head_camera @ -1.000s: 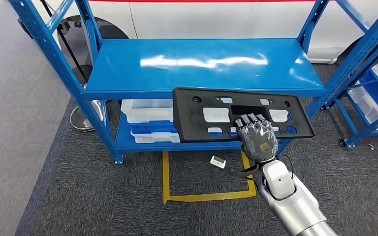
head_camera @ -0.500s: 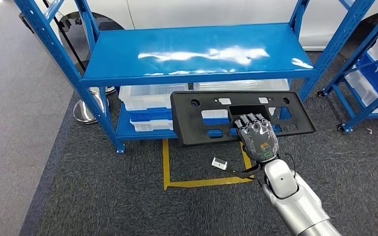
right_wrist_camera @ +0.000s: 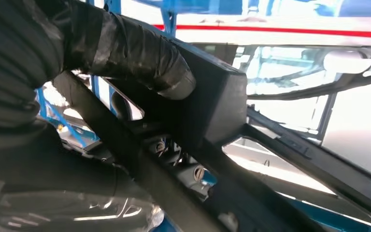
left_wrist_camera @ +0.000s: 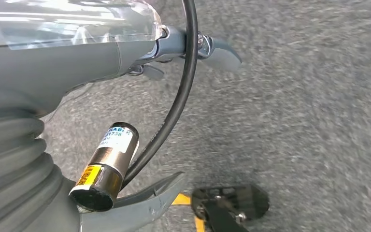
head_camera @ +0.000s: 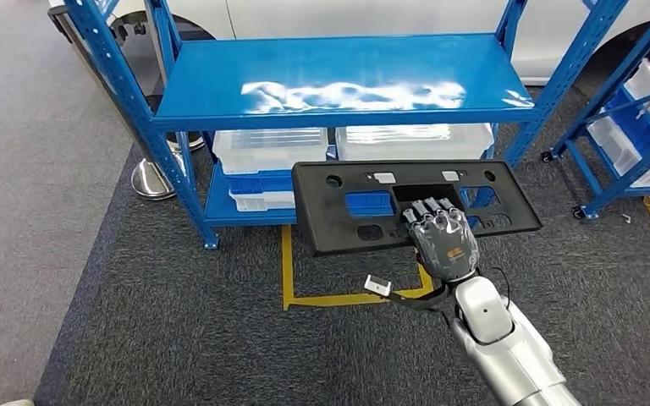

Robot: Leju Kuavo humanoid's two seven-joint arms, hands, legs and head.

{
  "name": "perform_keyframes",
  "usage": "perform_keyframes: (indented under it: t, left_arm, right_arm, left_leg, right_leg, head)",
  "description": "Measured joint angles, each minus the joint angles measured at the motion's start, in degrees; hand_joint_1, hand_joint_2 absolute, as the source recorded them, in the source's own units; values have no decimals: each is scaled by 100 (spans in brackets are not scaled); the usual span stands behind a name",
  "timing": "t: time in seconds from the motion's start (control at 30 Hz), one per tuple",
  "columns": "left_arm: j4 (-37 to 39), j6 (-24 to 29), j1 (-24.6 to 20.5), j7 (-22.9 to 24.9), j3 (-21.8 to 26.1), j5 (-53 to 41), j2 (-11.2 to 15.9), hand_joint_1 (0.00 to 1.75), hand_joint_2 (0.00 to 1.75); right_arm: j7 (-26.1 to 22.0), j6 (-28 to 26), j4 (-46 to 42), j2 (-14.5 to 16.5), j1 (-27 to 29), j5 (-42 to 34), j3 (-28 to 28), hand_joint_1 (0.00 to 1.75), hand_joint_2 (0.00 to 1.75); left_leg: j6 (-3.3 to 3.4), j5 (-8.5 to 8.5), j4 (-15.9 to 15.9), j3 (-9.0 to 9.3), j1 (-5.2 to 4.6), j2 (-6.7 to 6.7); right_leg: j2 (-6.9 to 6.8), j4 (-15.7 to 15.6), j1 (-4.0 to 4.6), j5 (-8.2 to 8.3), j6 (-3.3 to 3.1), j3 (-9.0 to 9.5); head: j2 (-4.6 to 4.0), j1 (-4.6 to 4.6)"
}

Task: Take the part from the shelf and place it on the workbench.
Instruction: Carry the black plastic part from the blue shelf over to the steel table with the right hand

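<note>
While you read the head view, log the black part (head_camera: 415,205) as held flat by the right hand (head_camera: 445,244), fingers hooked through its central opening; it now hangs clear in front of the blue shelf (head_camera: 338,83), so the pickup is done and carrying remains. Left wrist view: grey carpet (left_wrist_camera: 309,106); left hand's fingers, cannot tell. Right wrist view: thumb (right_wrist_camera: 140,55) clamps the part's rib.

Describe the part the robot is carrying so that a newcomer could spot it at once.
Find the blue shelf; in front of it, over the grey carpet, the right hand grips a wide, flat black panel by its central opening. Unlike the clear bins behind it, the panel is matte black with rectangular cutouts.
</note>
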Motion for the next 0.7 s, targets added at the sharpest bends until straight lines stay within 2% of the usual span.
perform_keyframes:
  t: [0.07, 0.1, 0.13, 0.17, 0.2, 0.23, 0.27, 0.3, 0.33, 0.37, 0.43, 0.47, 0.5, 0.57, 0.6, 0.63, 0.67, 0.7]
  left_arm:
    - [0, 3, 0, 1, 0, 2, -2, 0, 175]
    - [0, 4, 1, 1, 0, 4, -5, 0, 175]
    - [0, 4, 2, 1, 0, 6, -10, 0, 175]
    - [0, 4, 3, 0, 0, 9, -15, 0, 175]
    - [0, 4, 3, 0, 0, 11, -21, 0, 175]
    - [0, 4, 3, 0, 1, 10, -26, 0, 175]
    - [0, 6, 2, -1, 1, 9, -25, 0, 175]
    - [0, 9, 3, -1, 2, 5, -25, 0, 175]
    - [0, 13, 6, -2, 2, 2, -25, 0, 175]
    - [0, 19, 12, -3, 2, 0, -23, 0, 175]
    - [1, 28, 33, -4, 2, -1, -26, 0, 175]
    - [1, 31, 41, -4, 2, -1, -26, 0, 175]
    - [2, 33, 47, -3, 2, -1, -27, 0, 175]
    - [2, 34, 47, -3, 2, -2, -32, 0, 175]
    - [2, 34, 46, -4, 2, -2, -34, 0, 175]
    - [2, 34, 44, -4, 2, -3, -34, 0, 175]
    - [2, 34, 42, -4, 2, -3, -33, 0, 175]
    - [2, 34, 38, -4, 2, -3, -33, 0, 175]
  right_arm:
    - [0, -1, -4, -2, 8, 1, -64, 173, 175]
    - [1, -1, -5, -2, 13, 1, -97, 173, 175]
    - [0, -1, -5, -3, 19, 1, -125, 173, 175]
    - [-3, -1, -5, -3, 24, 1, -149, 173, 175]
    - [-8, -1, -5, -3, 26, 1, -178, 173, 175]
    - [-14, -1, -7, -3, 25, 1, -212, 173, 175]
    - [-22, -1, -10, -2, 21, 1, -246, 173, 175]
    - [-28, -2, -16, -1, 18, 1, -277, 173, 175]
    - [-32, -3, -21, -1, 20, 1, -305, 173, 175]
    - [-35, -4, -25, 0, 24, 1, -325, 173, 175]
    - [-41, -4, -28, 1, 32, 2, -356, 173, 175]
    - [-44, -4, -29, 1, 30, 3, -364, 173, 175]
    - [-47, -4, -30, 2, 27, 4, -371, 173, 175]
    - [-50, -5, -31, 1, 23, 5, -386, 173, 175]
    - [-50, -5, -31, 1, 23, 5, -391, 173, 175]
    - [-51, -5, -31, 0, 25, 7, -394, 173, 175]
    - [-51, -5, -31, 1, 27, 8, -396, 173, 175]
    - [-53, -5, -31, 1, 29, 8, -397, 173, 175]
  left_leg:
    - [25, 89, 32, -153, 0, 16]
    - [13, 122, 77, -241, 3, 19]
    - [-2, 147, 137, -332, 10, 22]
    - [-19, 166, 209, -428, 23, 25]
    - [-42, 181, 290, -527, 44, 29]
    - [-70, 192, 379, -626, 62, 30]
    - [-105, 201, 465, -726, 68, 27]
    - [-143, 219, 535, -802, 65, 22]
    - [-182, 245, 585, -858, 52, 14]
    - [-218, 286, 604, -895, 41, 6]
    - [-282, 330, 623, -950, 52, -7]
    - [-308, 233, 679, -1000, 65, -13]
    - [-330, 32, 820, -1075, 76, -17]
    - [-357, -549, 1406, -1265, 86, -18]
    - [-362, -755, 1765, -1338, 86, -17]
    - [-357, -829, 2061, -1357, 84, -17]
    - [-337, -757, 2212, -1295, 79, -18]
    - [-300, -590, 2176, -1138, 67, -20]
  right_leg:
    - [4, 678, -20, -536, 35, -171]
    - [3, 1036, -36, -699, 62, -235]
    - [3, 1285, -54, -733, 92, -246]
    - [2, 1354, -76, -636, 125, -175]
    - [0, 1227, -104, -469, 160, -14]
    - [0, 934, -133, -359, 202, 205]
    - [3, 587, -141, -340, 239, 445]
    - [13, 304, -141, -387, 233, 621]
    - [24, 120, -131, -471, 212, 712]
    - [35, 63, -108, -507, 162, 729]
    - [30, 63, -107, -438, 30, 641]
    - [21, 63, -106, -382, -40, 587]
    - [9, 53, -109, -318, -104, 524]
    - [-6, 45, -86, -185, -183, 371]
    - [-9, 47, -68, -117, -200, 285]
    - [-10, 49, -47, -48, -210, 195]
    - [-10, 50, -25, 21, -215, 106]
    - [-9, 51, -4, 91, -216, 22]
  head:
    - [0, 2]
    - [0, 2]
    - [0, 2]
    - [0, 2]
    - [0, 2]
    - [0, 2]
    - [0, 3]
    - [0, -3]
    - [0, -4]
    - [0, -9]
    - [0, -12]
    - [0, -15]
    - [0, -15]
    - [0, -18]
    - [0, -17]
    - [0, -17]
    - [0, -18]
    - [0, -18]
